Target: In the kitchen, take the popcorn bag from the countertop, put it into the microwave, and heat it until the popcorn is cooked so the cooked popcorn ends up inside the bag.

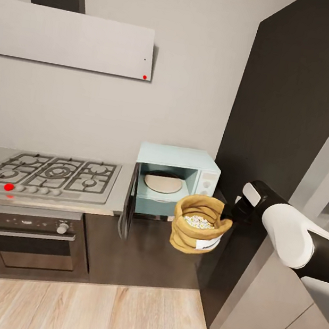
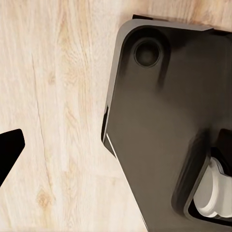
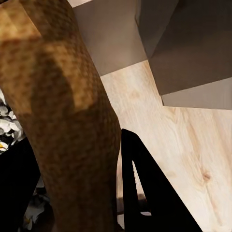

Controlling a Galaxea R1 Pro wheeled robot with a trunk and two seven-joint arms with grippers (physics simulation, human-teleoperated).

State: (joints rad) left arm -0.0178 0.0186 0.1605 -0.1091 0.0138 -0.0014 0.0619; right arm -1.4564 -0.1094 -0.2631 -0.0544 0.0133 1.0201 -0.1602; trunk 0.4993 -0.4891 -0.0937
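The right gripper (image 1: 229, 215) pinches the rolled rim of the tan-brown woven popcorn bag (image 1: 198, 231), one finger (image 3: 145, 188) outside the wall. Pale whitish popcorn kernels (image 1: 198, 222) fill the bag, held in mid-air before the open mint-blue microwave (image 1: 175, 180) at the grey steel countertop's (image 1: 118, 199) right end. The microwave's round pale turntable (image 1: 163, 182) lies bare. Whether the left gripper (image 2: 9, 150) is open is unclear.
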